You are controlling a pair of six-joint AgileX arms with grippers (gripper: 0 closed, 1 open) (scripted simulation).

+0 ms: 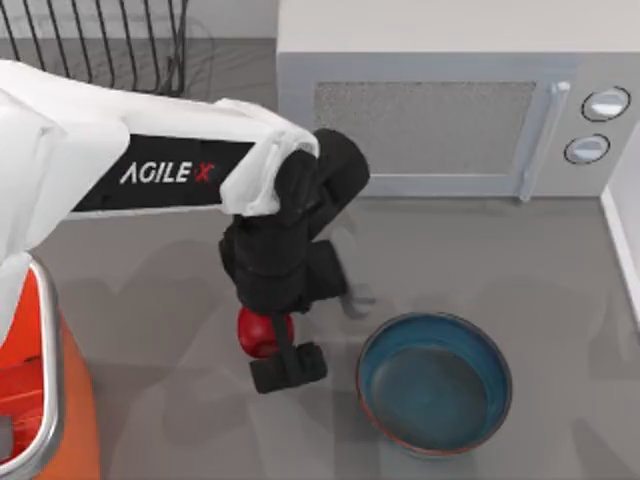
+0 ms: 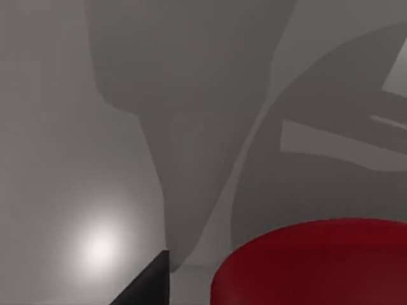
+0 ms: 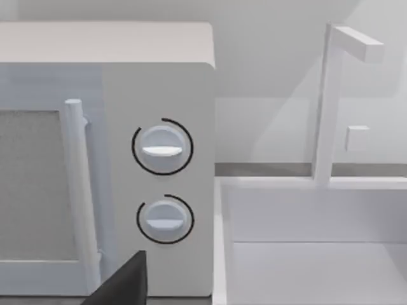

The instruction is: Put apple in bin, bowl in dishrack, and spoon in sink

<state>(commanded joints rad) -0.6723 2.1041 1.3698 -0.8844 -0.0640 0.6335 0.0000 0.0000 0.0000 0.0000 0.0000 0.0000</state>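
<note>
Left hand [image 1: 268, 345] down over apple [image 1: 262, 333] mid-bench (grip cannot tell), bowl [image 1: 436, 383] just beside at 3 o'clock, bin [image 1: 40, 400] at 9 o'clock edge. Right wrist view: microwave [image 3: 127, 159], sink [image 3: 318, 254].

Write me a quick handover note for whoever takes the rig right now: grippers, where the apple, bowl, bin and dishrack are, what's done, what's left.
Left gripper: down on the table around the apple, just left of the bowl; whether it has closed on it cannot be told.
Right arm: parked, its wrist camera facing the microwave and the sink.
Bowl: upright on the table, empty, at lower right.
Bin: at the table's lower left edge.
Dishrack: at upper left, nothing in the part seen.
Done: nothing placed yet.
Left: apple into bin, bowl into dishrack, spoon into sink.
</note>
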